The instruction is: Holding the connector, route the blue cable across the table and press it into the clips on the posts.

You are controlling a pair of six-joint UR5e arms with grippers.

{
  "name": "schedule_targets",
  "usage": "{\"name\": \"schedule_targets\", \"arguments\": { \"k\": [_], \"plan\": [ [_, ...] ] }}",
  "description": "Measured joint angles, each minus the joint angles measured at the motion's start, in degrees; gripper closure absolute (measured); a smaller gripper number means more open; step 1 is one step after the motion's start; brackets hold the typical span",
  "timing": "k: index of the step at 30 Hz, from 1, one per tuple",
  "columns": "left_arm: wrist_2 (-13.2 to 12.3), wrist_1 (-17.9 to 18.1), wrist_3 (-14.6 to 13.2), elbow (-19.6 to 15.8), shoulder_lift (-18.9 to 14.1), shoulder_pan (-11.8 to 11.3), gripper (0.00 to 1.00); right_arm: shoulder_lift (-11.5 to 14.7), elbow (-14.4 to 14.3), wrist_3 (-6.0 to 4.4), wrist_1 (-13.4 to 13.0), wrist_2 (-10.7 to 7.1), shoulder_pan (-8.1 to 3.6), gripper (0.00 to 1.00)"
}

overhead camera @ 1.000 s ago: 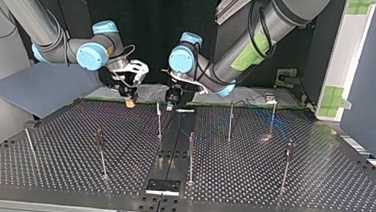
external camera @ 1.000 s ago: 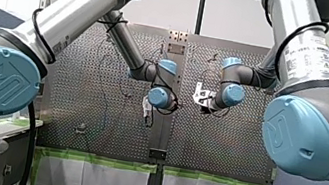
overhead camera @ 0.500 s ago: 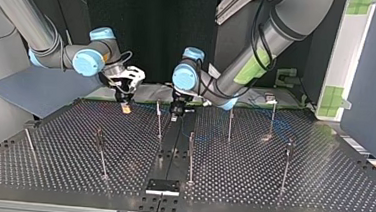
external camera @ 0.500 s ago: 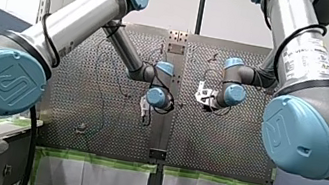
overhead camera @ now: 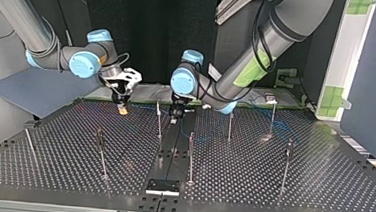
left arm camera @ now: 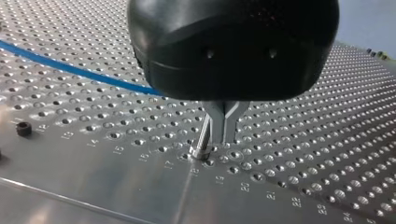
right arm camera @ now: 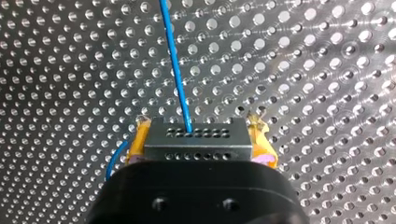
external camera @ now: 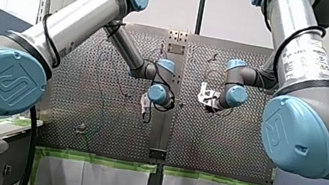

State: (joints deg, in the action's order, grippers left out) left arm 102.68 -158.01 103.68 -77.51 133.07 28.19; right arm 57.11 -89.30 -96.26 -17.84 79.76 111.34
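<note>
You can see my right end effector (right arm camera: pixel 199 142) clamped on the grey metal block connector (right arm camera: pixel 196 145), with its yellow pads (right arm camera: pixel 137 140) pressed against the block's two short sides. The thin blue cable (right arm camera: pixel 176 65) leaves the connector's holed face and runs straight ahead over the perforated metal tabletop (right arm camera: pixel 327 70). A second bit of blue curls out beside one pad.

In the top view this end effector hangs low near the far edge, left of centre. A faint blue line leads from it towards the nearest of the thin upright metal posts (overhead camera: pixel 159 120). My left end effector (left arm camera: pixel 223 137) stands just on the other side of that post. Its metal fingers (left arm camera: pixel 224 119) lie together with nothing seen between them, and the tips are well above the tabletop. One of the thin metal posts stands just beside them, and the cable passes behind on the tabletop.

More posts stand between you and both end effectors and off to either side. Loose blue loops lie by the posts at the top view's right. A small black plate (overhead camera: pixel 163 186) sits at the near edge.
</note>
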Motion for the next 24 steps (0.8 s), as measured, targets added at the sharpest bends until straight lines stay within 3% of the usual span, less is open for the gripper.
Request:
{"name": "schedule_targets", "arguments": {
  "k": [1,3,4,5,6,7,8,9,16,24],
  "plan": [
    [0.00,-0.12,0.00,0.00,0.01,0.08,0.78,-0.01,0.01,0.00,0.00,-0.04,-0.04,1.00],
    [0.03,-0.48,0.01,0.01,0.01,0.29,0.57,-0.05,0.02,0.00,0.00,-0.08,-0.12,1.00],
    [0.05,-0.67,0.03,0.01,0.00,0.36,0.57,-0.07,0.01,0.00,0.00,-0.11,-0.15,1.00],
    [0.07,-0.91,0.06,0.02,0.01,0.45,0.47,-0.06,0.02,0.00,-0.01,-0.16,-0.17,1.00],
    [0.08,-1.09,0.09,0.02,0.01,0.52,0.29,-0.05,0.02,0.00,0.00,-0.20,-0.17,1.00],
    [0.09,-1.25,0.12,0.02,0.00,0.57,0.29,-0.04,0.02,0.00,0.00,-0.22,-0.18,1.00],
    [0.09,-1.52,0.12,0.02,-0.01,0.65,0.11,-0.04,0.03,0.00,-0.01,-0.25,-0.18,1.00],
    [0.10,-1.76,0.09,0.02,-0.01,0.72,0.00,-0.03,0.04,0.00,0.00,-0.26,-0.19,1.00],
    [1.29,-4.57,-0.13,0.02,-0.04,0.99,0.00,-0.03,0.18,0.00,0.00,-0.80,-0.55,1.00],
    [5.85,-8.35,-1.44,0.00,-0.89,1.86,0.00,-0.07,0.21,0.00,0.00,-0.97,-1.12,1.00]
  ]
}}
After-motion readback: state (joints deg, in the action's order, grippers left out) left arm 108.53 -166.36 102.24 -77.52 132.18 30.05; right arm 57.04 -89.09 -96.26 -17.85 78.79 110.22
